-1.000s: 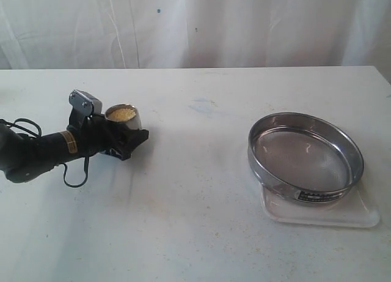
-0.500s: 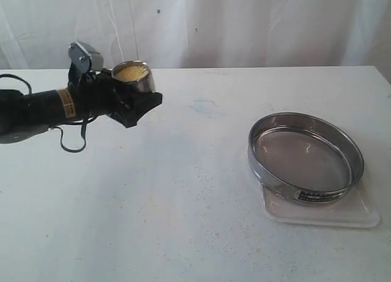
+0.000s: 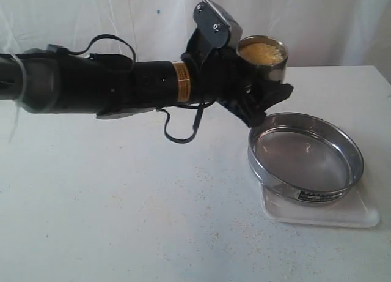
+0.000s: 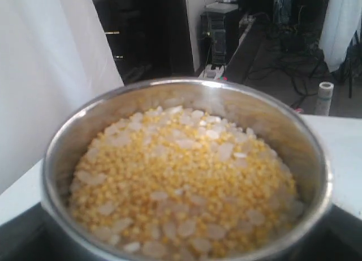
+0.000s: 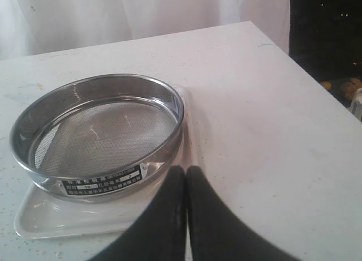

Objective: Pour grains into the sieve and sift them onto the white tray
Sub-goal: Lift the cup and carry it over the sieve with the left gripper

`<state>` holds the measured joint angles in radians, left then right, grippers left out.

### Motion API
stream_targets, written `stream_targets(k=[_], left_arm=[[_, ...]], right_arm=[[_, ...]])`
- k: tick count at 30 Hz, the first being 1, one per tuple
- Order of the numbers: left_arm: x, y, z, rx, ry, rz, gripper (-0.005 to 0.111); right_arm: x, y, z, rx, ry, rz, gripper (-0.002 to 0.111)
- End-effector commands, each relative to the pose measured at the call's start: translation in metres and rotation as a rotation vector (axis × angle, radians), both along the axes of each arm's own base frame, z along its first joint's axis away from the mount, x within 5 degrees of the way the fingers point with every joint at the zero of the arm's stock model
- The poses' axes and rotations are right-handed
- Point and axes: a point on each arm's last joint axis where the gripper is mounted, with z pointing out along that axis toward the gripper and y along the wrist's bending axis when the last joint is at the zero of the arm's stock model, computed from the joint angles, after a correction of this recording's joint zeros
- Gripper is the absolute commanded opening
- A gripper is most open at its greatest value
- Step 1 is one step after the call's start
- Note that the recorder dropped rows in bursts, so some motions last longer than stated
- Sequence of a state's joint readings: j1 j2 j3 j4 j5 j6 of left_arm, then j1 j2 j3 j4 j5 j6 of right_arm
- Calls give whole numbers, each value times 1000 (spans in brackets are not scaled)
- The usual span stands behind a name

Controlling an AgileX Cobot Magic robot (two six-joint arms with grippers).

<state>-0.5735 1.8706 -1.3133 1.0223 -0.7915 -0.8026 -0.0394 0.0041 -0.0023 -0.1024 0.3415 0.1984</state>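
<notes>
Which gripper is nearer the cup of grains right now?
Left. The left gripper holds the cup of grains in the air near the sieve. The right gripper, shut and empty, is over at the sieve's labelled side.

The grains [image 4: 181, 182] fill a steel cup [image 3: 264, 65] nearly to its brim: tiny golden-yellow granules mixed with slightly larger whitish ones. My left tool [image 3: 259, 92] holds that cup about level in the air, above the desk and by the far left rim of the sieve [image 3: 275, 175]. The sieve is a wide, shallow steel ring with a fine grey mesh bottom and a small dark label on its near wall. It sits flat on the white tray [image 3: 342, 218], a low-rimmed rectangle with rounded corners whose near edge and right corner show beyond the ring.
</notes>
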Motion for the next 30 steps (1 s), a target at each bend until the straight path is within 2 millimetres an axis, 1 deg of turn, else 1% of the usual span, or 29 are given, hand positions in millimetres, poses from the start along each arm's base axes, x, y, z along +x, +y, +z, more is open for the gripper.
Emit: stream_targets(k=[1,2,4,5,6,8,9,11,14,18,21,23,26,30], left_arm=[[5,-16,6,-87,46,23,0],[6,-19,3,-70,53,32,0],[5,-32,-12,62,67,82,0],[-1,-44,-20,160,62,110,0],[-3,-49,-24,203,39,109,0],[-3,-63,-30,202,41,100,0],[3,-67,-33,195,70,132,0],[14,-70,-41,193,139,204,0],[28,-74,-50,243,166,270,0],[36,-76,-52,316,112,288,0],[37,-74,-53,378,74,290,0],[32,-78,-54,443,20,267,0],[22,-88,-55,452,10,240,0],[22,-88,-57,503,-31,234,0]], right_arm=[[0,0,0,-4,-6,2,0],[0,0,0,-4,-6,2,0],[0,0,0,-3,-6,2,0],[0,0,0,-3,-6,2,0],[0,0,0,-3,-6,2,0],[0,0,0,-3,-6,2,0],[0,0,0,-3,-6,2,0],[0,0,0,-3,-6,2,0],[0,0,0,-3,-6,2,0],[0,0,0,-3,-6,2,0],[0,0,0,-3,-6,2,0],[0,0,0,-3,-6,2,0],[0,0,0,-3,-6,2,0],[0,0,0,-3,-6,2,0]])
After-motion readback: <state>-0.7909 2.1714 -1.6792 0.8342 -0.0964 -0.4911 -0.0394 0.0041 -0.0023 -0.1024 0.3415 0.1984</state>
